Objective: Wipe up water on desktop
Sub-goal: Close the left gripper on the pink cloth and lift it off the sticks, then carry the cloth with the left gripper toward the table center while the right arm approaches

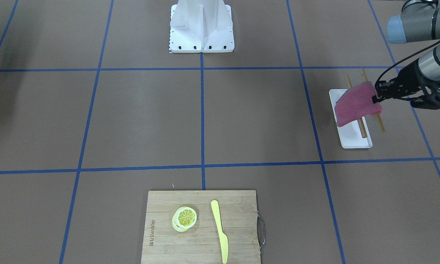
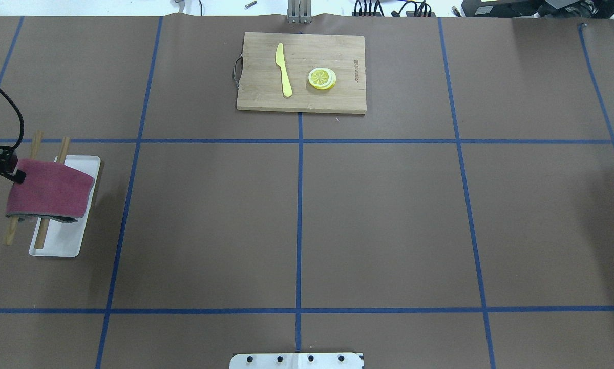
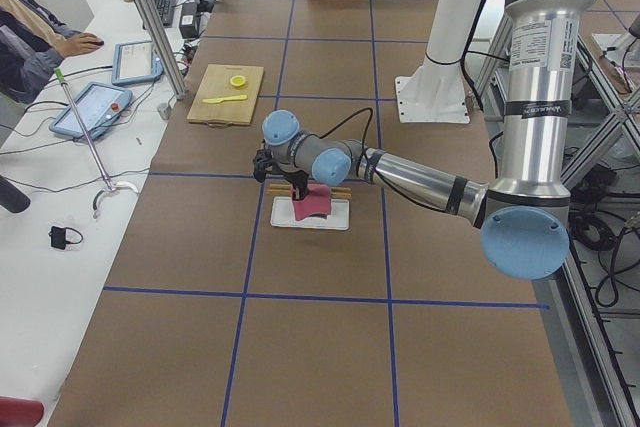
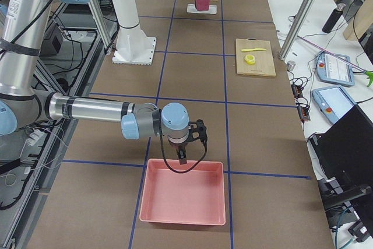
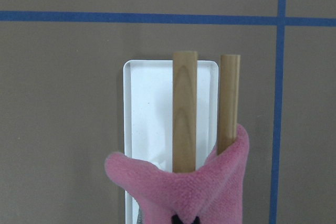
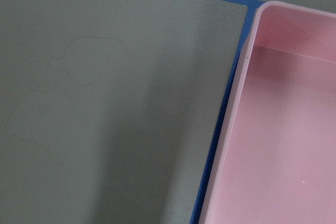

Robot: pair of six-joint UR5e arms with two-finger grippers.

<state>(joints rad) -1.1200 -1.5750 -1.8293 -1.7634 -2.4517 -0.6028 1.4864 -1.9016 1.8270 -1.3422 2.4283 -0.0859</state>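
The brown desktop with blue tape lines shows no clear water; the right wrist view has only faint curved outlines on it. A pink cloth lies over two wooden sticks across a white tray. My left gripper is shut on the cloth's edge and holds that end raised. The cloth and left gripper also show overhead, and the cloth shows in the left wrist view. My right gripper hangs over the rim of a pink bin; it is open.
A bamboo cutting board at the far middle holds a yellow knife and lemon slices. The white robot base stands at the near middle. The pink bin sits at the right end.
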